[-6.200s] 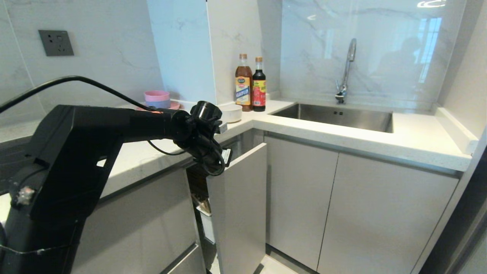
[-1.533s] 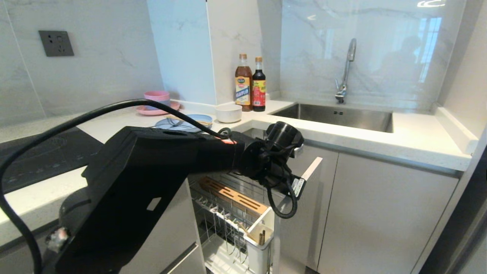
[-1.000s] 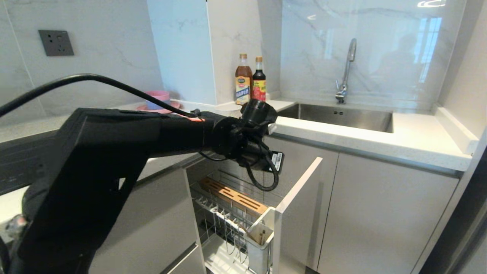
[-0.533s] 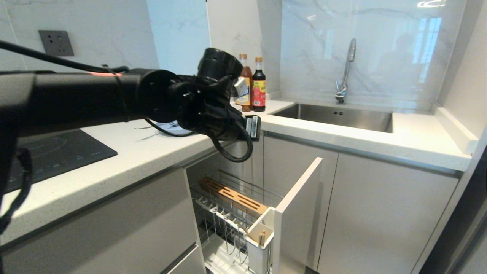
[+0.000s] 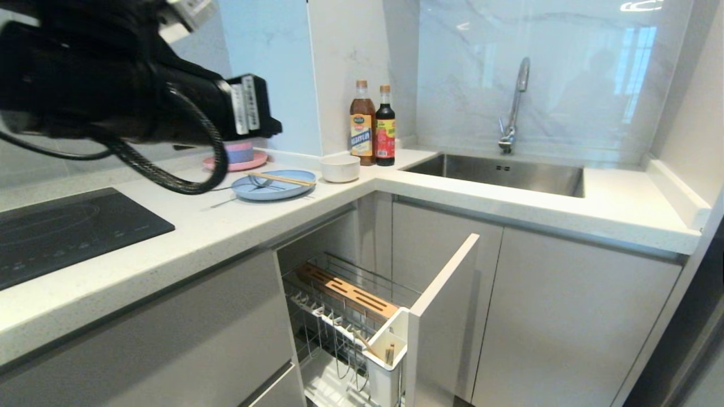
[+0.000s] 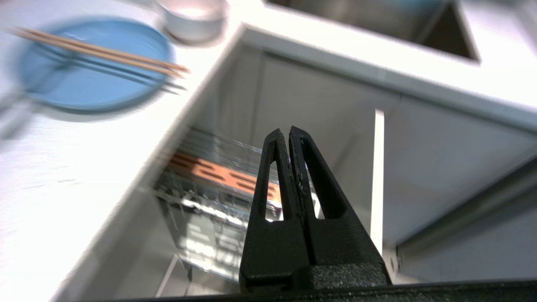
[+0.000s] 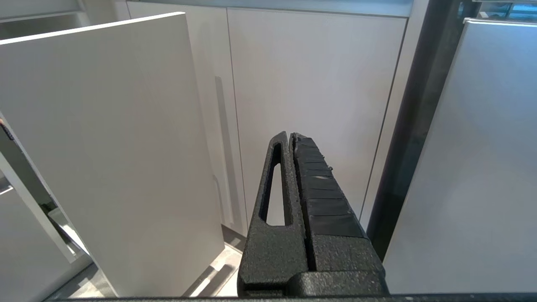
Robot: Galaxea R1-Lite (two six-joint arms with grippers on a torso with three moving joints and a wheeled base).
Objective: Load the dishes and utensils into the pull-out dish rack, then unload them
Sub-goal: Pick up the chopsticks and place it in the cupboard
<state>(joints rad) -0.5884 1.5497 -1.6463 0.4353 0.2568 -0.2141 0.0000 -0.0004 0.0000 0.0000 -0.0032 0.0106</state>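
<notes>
Your left arm (image 5: 113,79) is up high at the top left of the head view, a bulky black wrist with a ribbed cable looping under it, raised above the counter (image 5: 186,226). Your left gripper (image 6: 289,132) looks down over the counter edge and the open rack, fingers pressed flat together, holding nothing. Your right gripper (image 7: 289,136) sits low, facing the flat grey cabinet doors (image 7: 310,84), fingers together too, empty.

The rack (image 5: 345,316) stands pulled out below the counter corner: thin chrome wire with upright prongs, a slotted bamboo strip (image 5: 348,291) along its top, a square white plastic cup (image 5: 387,353) just behind the flat pale-grey front panel (image 5: 438,328). A couple of stick-like ends poke up in that cup; you can't tell what they are.

The dishes sit on the speckled white counter. The shallow blue plate (image 5: 274,186) carries the slim wooden chopsticks (image 5: 285,180) laid across it, with a metal fork (image 5: 257,182) beside them on the plate. The small, deep, off-white bowl (image 5: 339,168) stands just to its right, near two dark glass bottles (image 5: 373,124). Behind, a pink plate (image 5: 237,164) holds stacked small bowls. The steel sink (image 5: 498,172) lies well to the right.
</notes>
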